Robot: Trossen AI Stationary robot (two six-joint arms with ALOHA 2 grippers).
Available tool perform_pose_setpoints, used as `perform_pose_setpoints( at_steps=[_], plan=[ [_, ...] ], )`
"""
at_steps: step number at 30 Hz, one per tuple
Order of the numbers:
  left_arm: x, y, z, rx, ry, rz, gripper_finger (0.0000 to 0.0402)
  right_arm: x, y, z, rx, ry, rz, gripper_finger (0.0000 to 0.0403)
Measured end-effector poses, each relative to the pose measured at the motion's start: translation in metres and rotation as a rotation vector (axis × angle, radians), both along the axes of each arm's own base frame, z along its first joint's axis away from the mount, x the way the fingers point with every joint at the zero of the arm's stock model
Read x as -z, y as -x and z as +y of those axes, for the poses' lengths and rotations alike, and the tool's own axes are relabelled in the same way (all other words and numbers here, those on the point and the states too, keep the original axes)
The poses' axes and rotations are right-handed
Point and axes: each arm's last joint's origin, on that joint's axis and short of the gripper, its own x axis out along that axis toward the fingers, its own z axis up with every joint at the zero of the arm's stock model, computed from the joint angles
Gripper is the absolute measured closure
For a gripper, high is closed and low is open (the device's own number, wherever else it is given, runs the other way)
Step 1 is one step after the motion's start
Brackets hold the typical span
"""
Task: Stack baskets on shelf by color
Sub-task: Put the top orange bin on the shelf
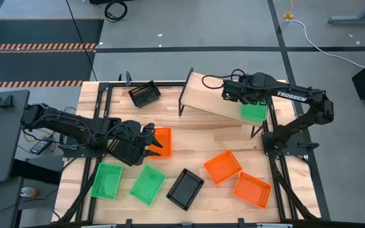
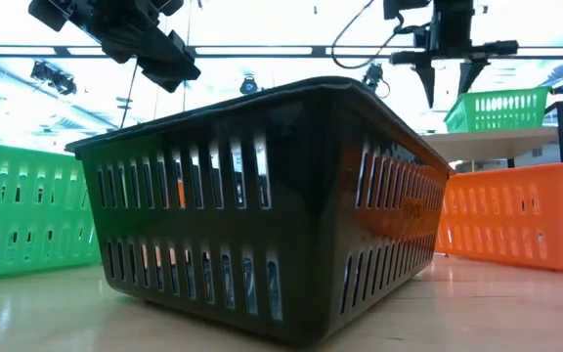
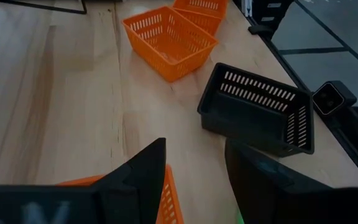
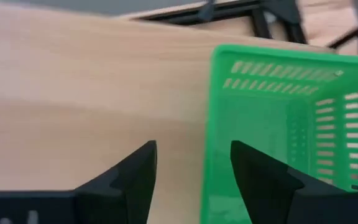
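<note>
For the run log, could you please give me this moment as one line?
right gripper: open, above green basket on shelf | left gripper: open, over orange basket on table | shelf: one basket

I saw the slatted wooden bench (image 1: 189, 136) carrying the shelf (image 1: 214, 95), a pale plank on thin black legs, with one green basket (image 1: 254, 111) sitting at its right end. On the bench itself lay two green baskets (image 1: 106, 180) at front left, a black basket (image 1: 185, 188) beside them, two orange baskets (image 1: 223, 166) at front right, another black basket (image 1: 144, 94) at the back, and an orange one (image 1: 162, 140) mid-left.
</note>
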Motion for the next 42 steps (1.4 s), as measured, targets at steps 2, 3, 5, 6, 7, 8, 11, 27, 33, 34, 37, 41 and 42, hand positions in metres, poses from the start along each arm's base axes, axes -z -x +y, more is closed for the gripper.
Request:
perform_pose_setpoints(
  at_steps=[2, 3, 5, 6, 7, 8, 11, 27, 33, 34, 37, 41, 42],
  plan=[
    [0.0, 0.0, 0.0, 0.003, -0.005, 0.002, 0.023, -0.008, -0.004, 0.004, -0.095, -0.02, -0.025, 0.0188],
    [0.0, 0.0, 0.0, 0.006, -0.011, 0.0, 0.023, -0.013, -0.007, 0.008, -0.146, -0.029, -0.041, 0.0188],
    [0.0, 0.0, 0.0, 0.01, -0.016, 0.0, 0.023, -0.021, -0.012, 0.016, -0.244, -0.027, -0.079, 0.0188],
    [0.0, 0.0, 0.0, 0.009, -0.016, 0.001, 0.023, -0.025, -0.016, 0.02, -0.296, -0.016, -0.102, 0.0189],
    [0.001, 0.0, 0.0, 0.009, -0.016, 0.003, 0.023, -0.029, -0.02, 0.025, -0.353, -0.005, -0.123, 0.019],
    [0.001, 0.0, 0.0, 0.007, -0.012, 0.004, 0.023, -0.031, -0.024, 0.031, -0.407, 0.007, -0.143, 0.019],
    [0.001, 0.0, 0.0, -0.002, 0.003, 0.007, 0.023, -0.037, -0.036, 0.049, -0.561, 0.041, -0.223, 0.0189],
    [0.002, 0.006, -0.025, -0.011, -0.031, 0.019, 0.023, 0.01, -0.095, 0.144, -1.108, 0.012, -0.156, 0.019],
    [0.01, 0.01, -0.031, -0.111, -0.12, 0.081, 0.023, 0.025, -0.111, 0.165, -1.218, 0.097, -0.118, 0.0191],
    [0.013, 0.009, -0.03, -0.132, -0.117, 0.1, 0.023, 0.026, -0.112, 0.168, -1.237, 0.107, -0.114, 0.0191],
    [0.025, 0.003, -0.029, -0.184, -0.121, 0.163, 0.0224, 0.026, -0.111, 0.174, -1.275, 0.159, -0.085, 0.0194],
    [0.046, -0.011, -0.029, -0.201, -0.094, 0.237, 0.0209, 0.02, -0.107, 0.176, -1.266, 0.264, -0.054, 0.0195],
    [0.051, -0.013, -0.03, -0.201, -0.081, 0.258, 0.0205, 0.018, -0.105, 0.176, -1.256, 0.287, -0.056, 0.0195]
  ],
)
